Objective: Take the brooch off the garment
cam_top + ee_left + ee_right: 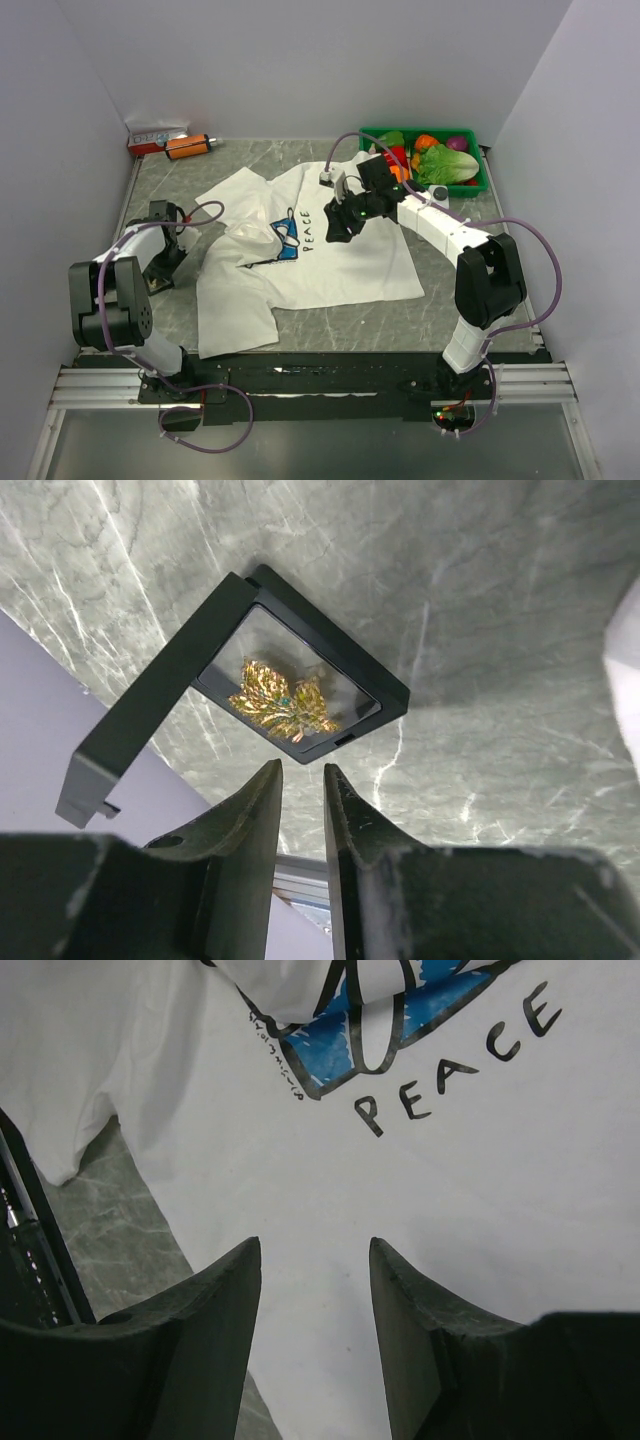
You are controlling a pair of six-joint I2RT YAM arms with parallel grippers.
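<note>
Lying in the middle of the left wrist view, the brooch [283, 701] rests on the glossy inner panel of a black hinged case [385, 692], off the garment and apart from both grippers. It is a small gold piece, leafy and jagged in outline, with a bright faceted surface and a tiny greenish spot near its centre. The case is a thin square frame with hard edges, and its lid [150, 705] stands open toward the lower left of the frame.

The left gripper [300, 770] hovers just below the case's near edge, jaws parted by a narrow gap and holding nothing. As I judge it, the main risk lies here: a small forward or downward move could shove the light case across the smooth marbled tabletop [480, 600], knock the lid, or tip the loose brooch out.

The white T-shirt [300, 1190] is soft, matte and rumpled, with its blue print and the black word "PEACE" in the upper half of the right wrist view. The right gripper [313, 1250] hangs over it, jaws moderately open and empty; dipping lower, it could catch and drag the cloth.
</note>
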